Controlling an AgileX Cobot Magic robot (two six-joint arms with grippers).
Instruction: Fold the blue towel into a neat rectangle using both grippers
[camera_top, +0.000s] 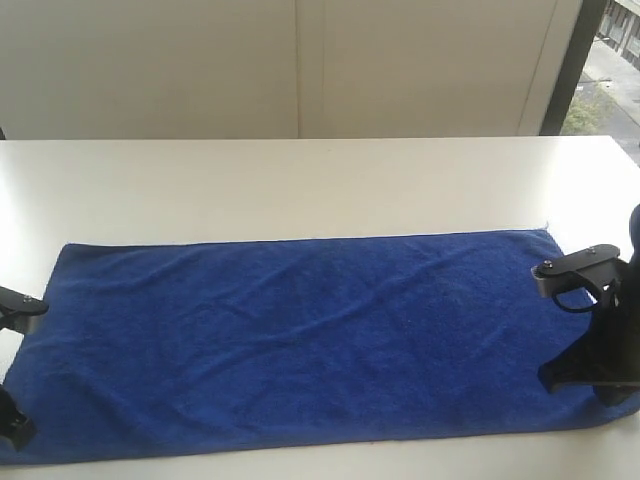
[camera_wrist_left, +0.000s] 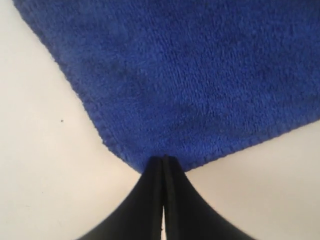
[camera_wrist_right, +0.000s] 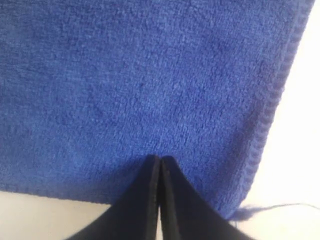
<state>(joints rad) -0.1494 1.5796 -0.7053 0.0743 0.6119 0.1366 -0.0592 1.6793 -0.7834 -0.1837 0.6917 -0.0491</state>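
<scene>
Touching blue towel (camera_top: 300, 340): left pincer (camera_wrist_left: 163, 159); right pincer (camera_wrist_right: 160, 158); both closed, frame-cropped.

blue towel (camera_top: 300, 340) 1 | tools 2 (left tool (camera_wrist_left: 163, 159), right tool (camera_wrist_right: 160, 159)) | table (camera_top: 300, 180) 1

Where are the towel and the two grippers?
blue towel (camera_top: 300, 340), exterior view, middle of the cloth.
left gripper (camera_wrist_left: 163, 159), left wrist view, closed tips at towel corner.
right gripper (camera_wrist_right: 160, 159), right wrist view, closed tips over towel edge.
</scene>
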